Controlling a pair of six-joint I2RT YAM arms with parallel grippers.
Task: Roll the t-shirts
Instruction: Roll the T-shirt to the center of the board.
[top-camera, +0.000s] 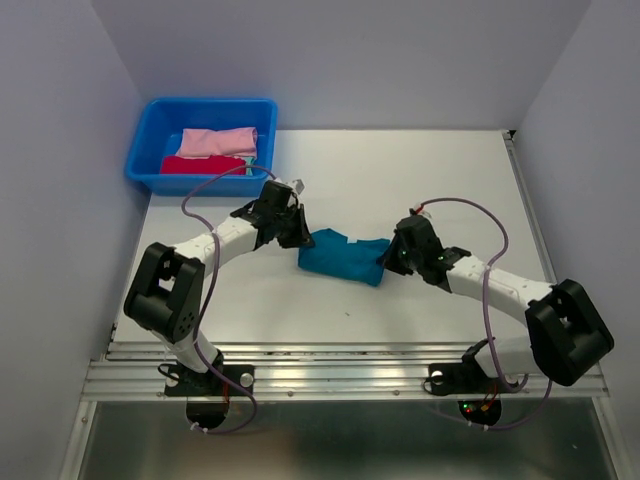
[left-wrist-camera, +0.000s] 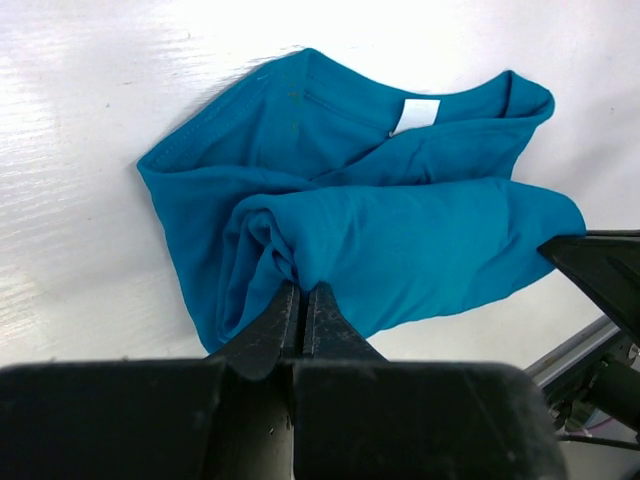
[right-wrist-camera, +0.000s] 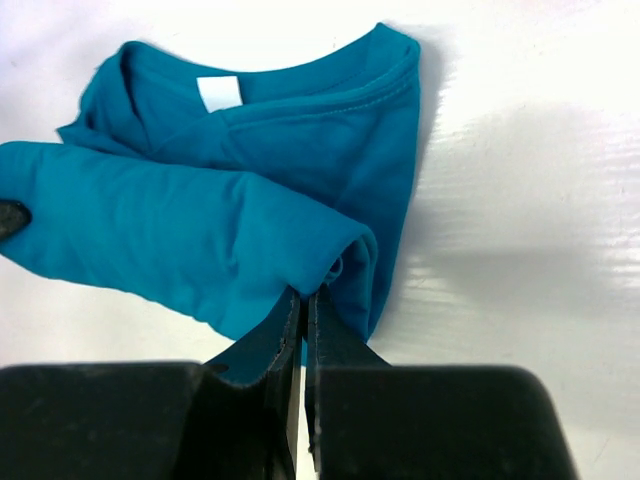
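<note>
A teal-blue t-shirt (top-camera: 343, 257) lies partly rolled in the middle of the table, its collar and white label (left-wrist-camera: 415, 115) flat beyond the roll. My left gripper (top-camera: 300, 238) is shut on the roll's left end (left-wrist-camera: 265, 240), the jaws pinching a fold of cloth. My right gripper (top-camera: 385, 262) is shut on the roll's right end (right-wrist-camera: 340, 255) in the same way. The roll (right-wrist-camera: 180, 230) stretches between the two grippers. A pink t-shirt (top-camera: 220, 140) and a red t-shirt (top-camera: 200, 165) lie folded in the blue tub.
The bright-blue plastic tub (top-camera: 147, 140) stands at the table's back left corner. Grey walls close in the back and both sides. A metal rail (top-camera: 340, 375) runs along the near edge by the arm bases.
</note>
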